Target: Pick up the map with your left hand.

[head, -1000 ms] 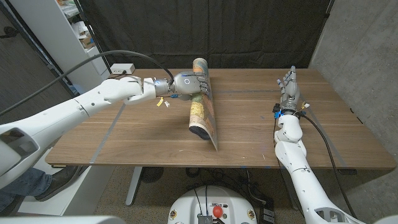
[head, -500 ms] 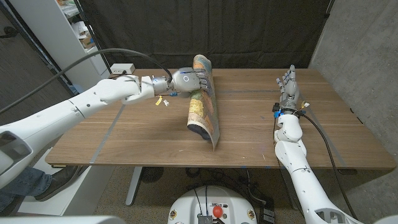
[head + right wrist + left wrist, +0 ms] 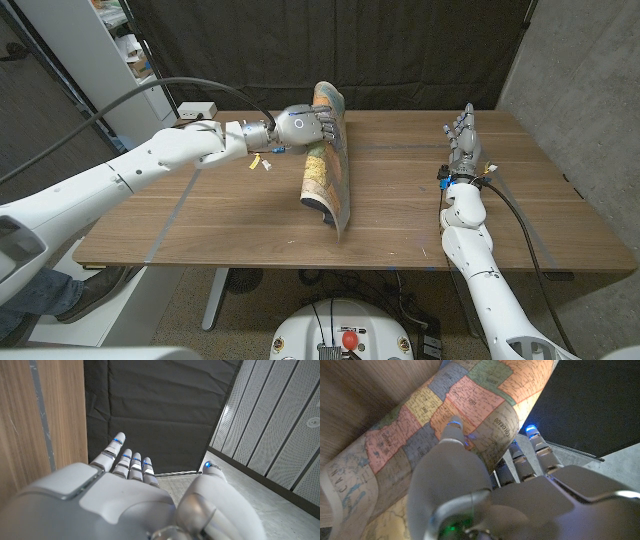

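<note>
The left hand [image 3: 303, 127] is gripping the map [image 3: 327, 165] at its upper, far end, reaching in from the robot's left side over the wooden worktop [image 3: 200, 215]. The map is hanging curled from that grip, its top edge rising just above the hand and its printed sheet trailing down and toward the near edge of the worktop, where the lower corner is curling under (whether that corner is touching the wood or hanging just clear of it cannot be told from the head view). In the left wrist view the thumb [image 3: 451, 435] is pressing on the printed face of the map [image 3: 420, 435], while the other fingers [image 3: 540, 450] are wrapping around the rolled edge on the opposite side, so the sheet is being pinched between them. The coloured state blocks are facing the camera and the wood grain is showing behind the sheet. The right hand [image 3: 463, 135] is standing well apart from the map, near the robot's right side of the worktop, fingers pointing up and away and slightly spread, holding nothing. In the right wrist view the right hand [image 3: 135, 495] is showing its fingers extended side by side with the thumb set off from them. A small yellow tag [image 3: 262, 163] is hanging beneath the left wrist.
</note>
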